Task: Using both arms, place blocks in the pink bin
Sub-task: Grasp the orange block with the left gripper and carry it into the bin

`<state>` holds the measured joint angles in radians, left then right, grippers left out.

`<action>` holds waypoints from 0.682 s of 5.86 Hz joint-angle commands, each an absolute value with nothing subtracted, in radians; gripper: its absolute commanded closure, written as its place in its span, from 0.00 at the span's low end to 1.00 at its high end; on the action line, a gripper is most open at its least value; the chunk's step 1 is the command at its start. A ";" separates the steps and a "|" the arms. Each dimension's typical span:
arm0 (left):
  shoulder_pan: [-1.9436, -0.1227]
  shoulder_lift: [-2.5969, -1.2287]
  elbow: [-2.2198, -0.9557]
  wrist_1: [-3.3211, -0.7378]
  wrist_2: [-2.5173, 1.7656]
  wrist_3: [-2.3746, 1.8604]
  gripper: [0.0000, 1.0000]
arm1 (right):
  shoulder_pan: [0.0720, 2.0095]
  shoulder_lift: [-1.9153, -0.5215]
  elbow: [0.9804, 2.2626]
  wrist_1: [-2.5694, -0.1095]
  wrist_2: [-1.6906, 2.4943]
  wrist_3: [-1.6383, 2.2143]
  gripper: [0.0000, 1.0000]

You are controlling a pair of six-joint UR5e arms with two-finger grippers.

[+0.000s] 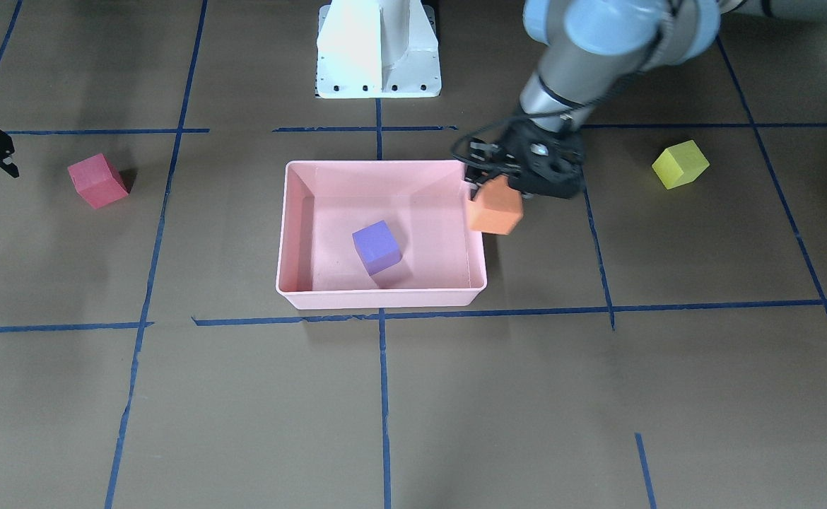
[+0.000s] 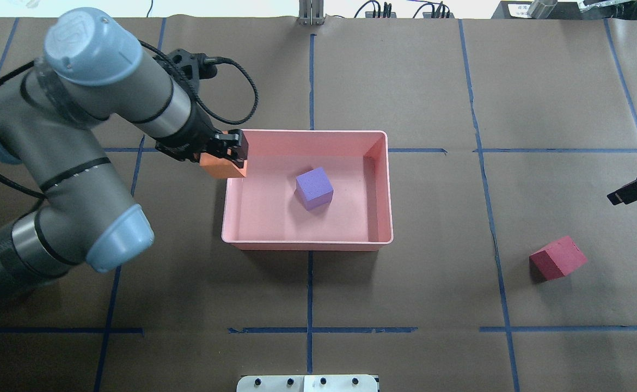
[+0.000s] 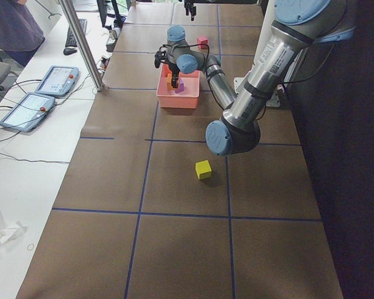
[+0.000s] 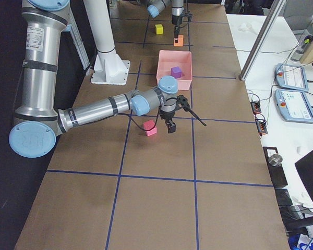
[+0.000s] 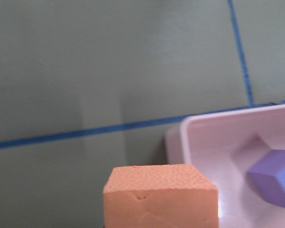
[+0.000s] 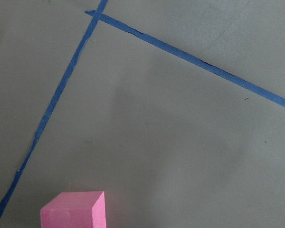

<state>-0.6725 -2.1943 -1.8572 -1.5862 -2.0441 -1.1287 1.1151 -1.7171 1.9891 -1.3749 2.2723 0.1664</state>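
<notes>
1. Brown paper desk point(image 2: 433, 81), blue-taped.
2. Grey left arm point(image 2: 117, 98): left jaws clamp orange foam cube point(image 2: 221, 166) above the rim of shallow pink plastic bin point(image 2: 307, 243).
3. Right arm point(image 4: 94, 112): right jaws spread, near red foam cube point(image 2: 557, 257).
4. Bin holds purple foam cube point(image 2: 314, 188).
5. Yellow-green foam cube point(image 1: 680, 164) lies well apart.

Blue tape lines point(image 1: 384, 396) grid the brown table point(image 1: 244, 410), and a white pedestal base point(image 1: 378, 49) stands on it.

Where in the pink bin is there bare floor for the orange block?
Bare floor lies between the purple block and the pink bin wall nearest the left gripper, which holds the orange block at that rim. Another strip runs along the opposite wall. The centre is taken.
</notes>
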 commanded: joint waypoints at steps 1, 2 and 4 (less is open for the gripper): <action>-0.527 -2.229 -1.859 -1.568 -1.893 -1.276 0.00 | 1.002 -1.730 1.985 -1.330 2.258 0.190 0.00; -0.526 -2.229 -1.858 -1.568 -1.891 -1.279 0.00 | 0.930 -1.729 1.988 -1.319 2.237 0.292 0.00; -0.526 -2.226 -1.858 -1.569 -1.891 -1.279 0.00 | 0.785 -1.736 1.987 -1.203 2.130 0.580 0.00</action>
